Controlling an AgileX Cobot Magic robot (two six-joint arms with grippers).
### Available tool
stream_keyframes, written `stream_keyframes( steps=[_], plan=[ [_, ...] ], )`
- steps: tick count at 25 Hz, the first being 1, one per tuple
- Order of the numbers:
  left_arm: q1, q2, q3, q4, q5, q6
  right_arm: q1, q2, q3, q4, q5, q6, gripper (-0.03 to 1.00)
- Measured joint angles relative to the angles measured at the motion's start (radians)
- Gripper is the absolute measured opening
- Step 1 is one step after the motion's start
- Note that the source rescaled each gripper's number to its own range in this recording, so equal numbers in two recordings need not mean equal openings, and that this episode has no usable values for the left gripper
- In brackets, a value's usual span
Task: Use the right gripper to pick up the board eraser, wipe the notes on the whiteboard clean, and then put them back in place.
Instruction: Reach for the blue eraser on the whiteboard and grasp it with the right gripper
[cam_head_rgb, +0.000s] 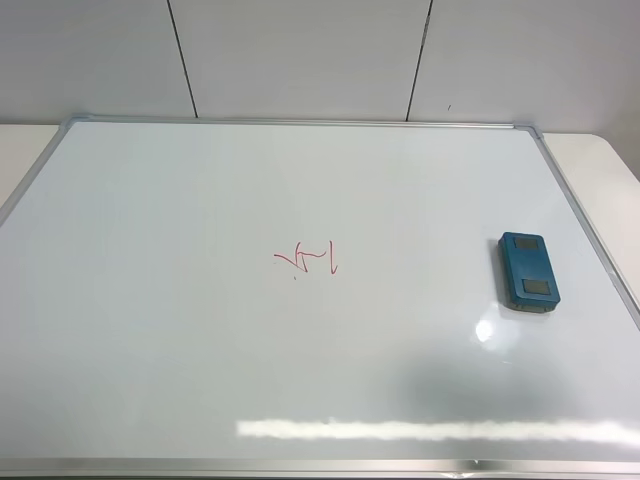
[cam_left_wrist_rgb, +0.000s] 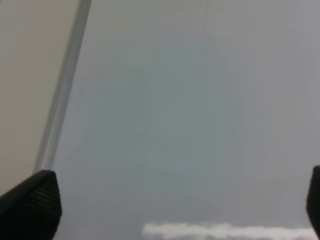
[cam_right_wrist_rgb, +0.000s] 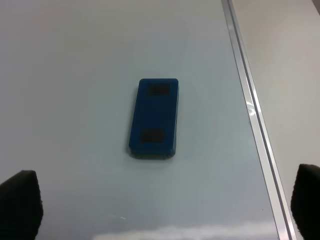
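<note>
From above, the eraser (cam_head_rgb: 527, 272) lies flat on the board (cam_head_rgb: 150, 330) near its right frame, well apart from the red notes (cam_head_rgb: 309, 260) at centre. Left wrist: left fingers (cam_left_wrist_rgb: 30, 207) wide apart over bare board. Right wrist: right fingers (cam_right_wrist_rgb: 20, 202) wide apart — the eraser lies beyond them, untouched.

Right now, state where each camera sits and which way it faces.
Exterior high: mounted above, looking down on the whiteboard, the notes and the board eraser; no arm shows.
Left wrist: on the left arm, facing bare whiteboard beside its frame; the left gripper open.
Right wrist: on the right arm, looking down at the board eraser; the right gripper open.
Shared: exterior high and right wrist both show the board eraser.
</note>
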Motion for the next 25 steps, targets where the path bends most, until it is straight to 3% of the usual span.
stream_keyframes(
  steps=[11,25],
  plan=[
    [0.0,0.0,0.0,0.0,0.0,0.0,0.0,0.022,-0.033,-0.01,-0.01,0.002,1.0],
    [0.0,0.0,0.0,0.0,0.0,0.0,0.0,0.523,-0.247,-0.04,-0.118,0.084,1.0]
  ],
)
